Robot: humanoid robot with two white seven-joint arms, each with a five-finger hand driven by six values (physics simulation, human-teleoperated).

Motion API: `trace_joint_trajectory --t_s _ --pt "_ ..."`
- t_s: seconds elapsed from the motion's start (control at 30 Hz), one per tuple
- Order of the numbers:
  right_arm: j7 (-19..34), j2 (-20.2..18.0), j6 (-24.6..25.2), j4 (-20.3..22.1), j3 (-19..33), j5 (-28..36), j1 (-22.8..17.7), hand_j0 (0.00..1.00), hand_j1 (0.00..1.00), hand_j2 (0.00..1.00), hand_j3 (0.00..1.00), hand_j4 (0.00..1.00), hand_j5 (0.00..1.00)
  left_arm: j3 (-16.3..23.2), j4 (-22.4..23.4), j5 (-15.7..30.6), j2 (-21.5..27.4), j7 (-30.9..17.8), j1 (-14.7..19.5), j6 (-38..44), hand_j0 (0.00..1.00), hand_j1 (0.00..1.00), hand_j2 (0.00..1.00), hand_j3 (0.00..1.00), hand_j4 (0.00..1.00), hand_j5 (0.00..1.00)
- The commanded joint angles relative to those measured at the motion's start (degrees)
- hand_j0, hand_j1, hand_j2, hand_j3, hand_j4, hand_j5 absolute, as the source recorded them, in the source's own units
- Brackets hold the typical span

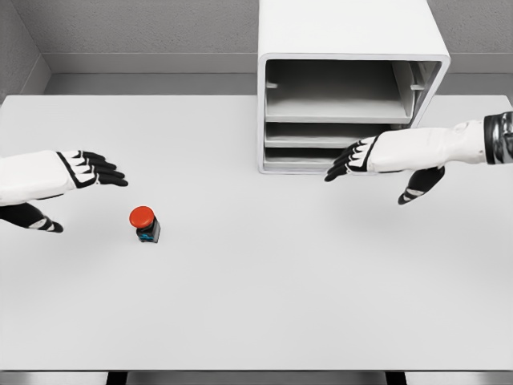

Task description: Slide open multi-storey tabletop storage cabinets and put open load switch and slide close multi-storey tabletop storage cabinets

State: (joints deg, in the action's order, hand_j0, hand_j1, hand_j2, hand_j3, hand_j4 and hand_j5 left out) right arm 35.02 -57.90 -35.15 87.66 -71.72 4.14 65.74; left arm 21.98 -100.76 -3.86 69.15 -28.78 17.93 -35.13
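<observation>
On a white table [256, 321], a red-capped load switch [145, 224] stands left of center, the left hand [88, 170] hovering just beyond it with fingers spread, while the right hand [361, 158], fingers relaxed and empty, reaches the open-fronted storage cabinet [350, 80] at the far edge.

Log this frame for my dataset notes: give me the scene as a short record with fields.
cabinet: white multi-storey storage cabinet, table's far edge, front shows stacked trays
switch: red-capped load switch, upright on the table, left of centre
left robot hand: open, holds nothing, above and left of the switch
right robot hand: open, fingertips at the cabinet's lower front
switch stored: no
</observation>
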Motion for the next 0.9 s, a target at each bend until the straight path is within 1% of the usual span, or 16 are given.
trace_joint_trajectory --t_s 0.0,0.07,0.13,0.2,0.23,0.27,0.3,0.37,0.4,0.43,0.5,0.6,0.63,0.73,0.83,0.87 --pt "-0.02 -0.02 0.15 -0.48 0.09 0.34 0.00 1.00 1.00 1.00 1.00 1.00 1.00 0.17 -0.31 -0.10 -1.12 -1.98 0.00 0.13 1.00 1.00 1.00 1.00 1.00 1.00" --pt "-0.02 0.07 0.15 -0.56 0.18 0.43 0.09 1.00 1.00 1.00 1.00 1.00 1.00 0.35 -0.31 -0.36 -3.58 -2.25 0.09 0.13 1.00 1.00 1.00 1.00 1.00 1.00" --pt "-0.02 0.95 0.15 -0.57 0.88 0.34 0.18 1.00 1.00 1.00 1.00 1.00 1.00 0.35 -0.31 -0.71 -6.66 -4.62 1.14 0.13 1.00 1.00 1.00 1.00 1.00 1.00" --pt "-0.02 1.30 0.15 -0.74 0.97 0.43 0.62 1.00 1.00 1.00 1.00 1.00 1.00 0.44 -0.31 -1.59 -8.15 -4.88 1.32 0.13 1.00 1.00 1.00 1.00 1.00 1.00" --pt "-0.83 2.44 0.15 -1.00 0.97 0.43 0.88 1.00 1.00 1.00 1.00 1.00 1.00 1.66 -0.31 -2.73 -9.12 -4.97 1.84 0.13 1.00 1.00 1.00 1.00 1.00 1.00" --pt "-1.18 2.62 0.15 -1.09 0.97 0.61 0.97 1.00 1.00 1.00 1.00 1.00 1.00 4.47 -0.31 -3.26 -9.65 -5.06 3.60 0.13 1.00 1.00 1.00 1.00 1.00 1.00" --pt "-1.18 3.32 2.27 -1.09 1.05 0.87 1.40 1.00 1.00 1.00 1.00 1.00 1.00 7.46 -0.22 -3.44 -10.44 -5.76 5.36 0.13 1.00 1.00 1.00 1.00 1.00 1.00" --pt "-0.66 4.55 8.34 -1.79 0.97 1.05 1.76 1.00 1.00 1.00 1.00 1.00 1.00 8.78 -0.22 -3.00 -10.62 -6.12 5.80 0.13 1.00 1.00 1.00 1.00 1.00 1.00" --pt "-0.48 5.69 9.22 -3.29 0.97 1.40 1.76 1.00 1.00 1.00 1.00 1.00 1.00 9.31 -0.22 -3.00 -10.53 -6.12 5.71 0.13 1.00 1.00 1.00 1.00 1.00 1.00" --pt "-0.39 6.22 9.75 -4.69 0.88 1.57 1.93 1.00 1.00 1.00 1.00 1.00 1.00 9.66 -0.22 -3.08 -10.53 -6.12 5.80 0.13 1.00 1.00 1.00 1.00 1.00 1.00" --pt "-0.02 6.57 12.47 -5.22 0.79 4.91 1.93 1.00 1.00 1.00 1.00 1.00 1.00 9.66 -0.13 -3.26 -10.62 -6.12 6.50 0.13 1.00 1.00 1.00 1.00 1.00 1.00" --pt "-0.02 8.15 13.35 -7.68 0.79 6.32 2.46 1.00 1.00 1.00 1.00 1.00 1.00 9.66 -0.05 -5.02 -10.88 -6.20 7.73 0.13 1.00 1.00 1.00 1.00 1.00 1.00" --pt "-0.02 8.24 13.70 -7.86 0.79 6.93 2.55 1.00 1.00 1.00 1.00 1.00 1.00 9.66 0.04 -6.16 -12.02 -6.12 7.82 0.13 1.00 1.00 1.00 1.00 1.00 1.00" --pt "-0.02 8.33 13.79 -8.47 0.79 7.90 3.34 1.00 1.00 1.00 1.00 1.00 1.00 9.75 0.30 -7.04 -12.46 -5.76 8.44 0.13 1.00 1.00 1.00 1.00 1.00 1.00" --pt "-0.02 9.91 13.79 -10.23 0.79 8.34 3.34 1.00 1.00 1.00 1.00 1.00 1.00 9.75 2.77 -7.92 -13.25 -5.68 9.14 0.13 1.00 1.00 1.00 1.00 1.00 1.00" --pt "-0.02 10.00 13.79 -10.32 0.79 8.34 3.34 1.00 1.00 1.00 1.00 1.00 1.00 10.19 3.91 -9.06 -14.66 -5.68 9.31 0.13 1.00 1.00 1.00 1.00 1.00 1.00"
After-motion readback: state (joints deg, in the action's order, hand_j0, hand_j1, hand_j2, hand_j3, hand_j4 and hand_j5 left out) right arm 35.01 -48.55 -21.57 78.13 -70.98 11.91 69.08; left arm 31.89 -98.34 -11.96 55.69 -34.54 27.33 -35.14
